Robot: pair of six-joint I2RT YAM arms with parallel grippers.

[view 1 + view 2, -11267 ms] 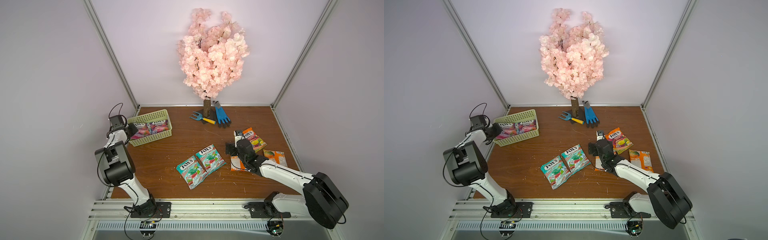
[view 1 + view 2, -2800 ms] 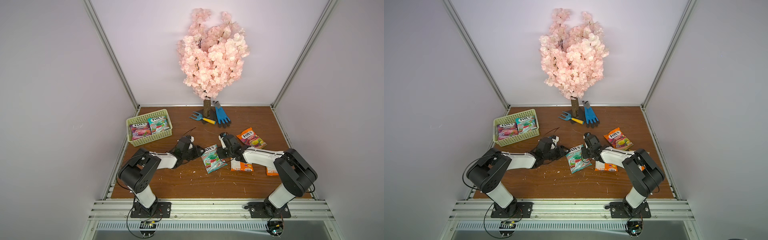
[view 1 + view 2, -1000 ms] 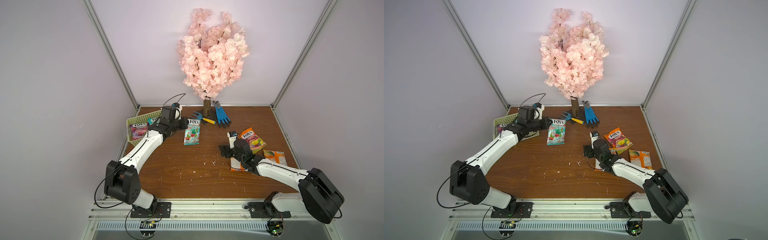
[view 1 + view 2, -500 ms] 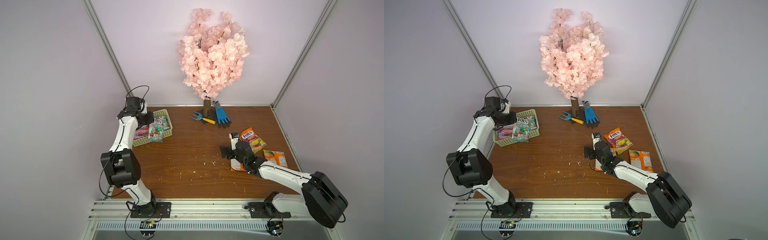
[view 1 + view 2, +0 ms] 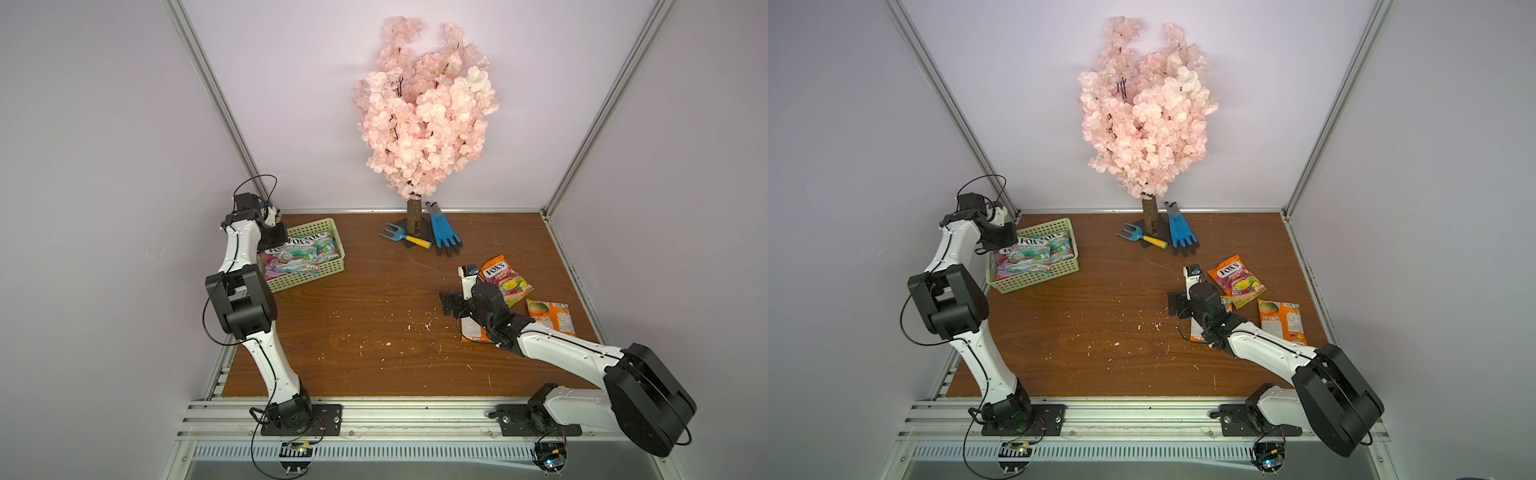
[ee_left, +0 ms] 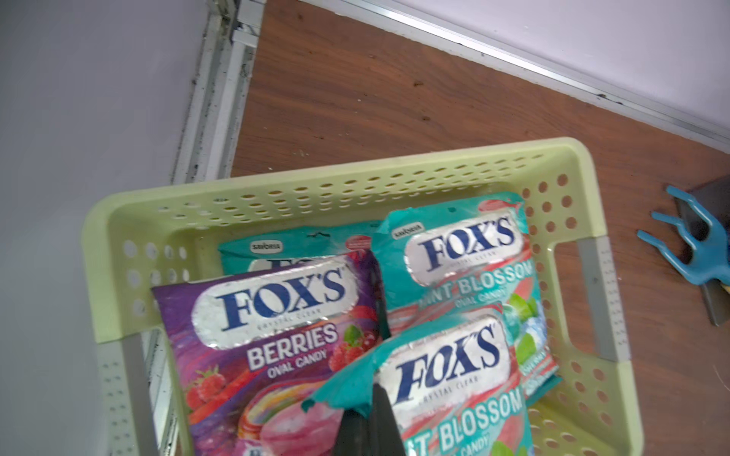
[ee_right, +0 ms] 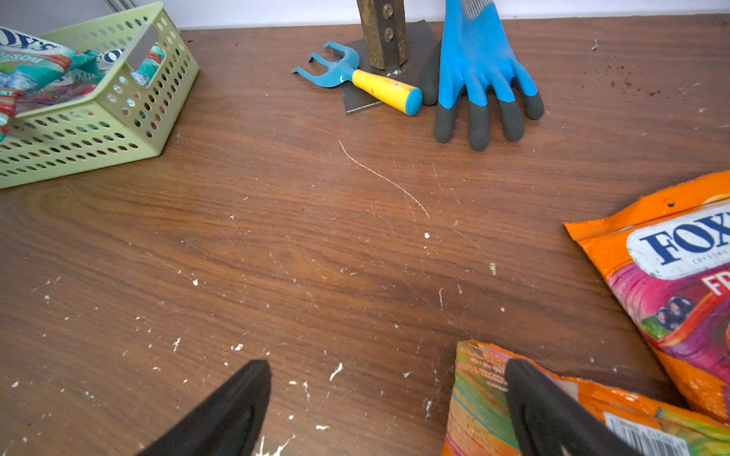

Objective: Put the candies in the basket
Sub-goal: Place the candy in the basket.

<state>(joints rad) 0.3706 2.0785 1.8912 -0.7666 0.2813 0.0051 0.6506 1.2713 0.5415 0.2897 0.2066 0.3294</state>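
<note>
While both top views show the left arm (image 5: 239, 249) bent high over the basket (image 5: 305, 279) at the table's (image 5: 353, 324) far left corner, only its wrist view shows the left tool (image 6: 371, 414) pinched shut on a teal bag (image 6: 454, 379), above a purple bag (image 6: 268, 347) inside. The right arm (image 5: 561, 345) stretches low, the right tool (image 7: 387, 371) spread wide, one finger (image 7: 553, 414) over a face-down orange bag (image 7: 482, 402).

Basket (image 5: 293, 283) back left with candies (image 5: 300, 254) inside, three loose candies (image 5: 504, 281) at right, rake (image 5: 400, 237) and glove (image 5: 444, 235) flanking tree trunk (image 5: 414, 212) behind.
</note>
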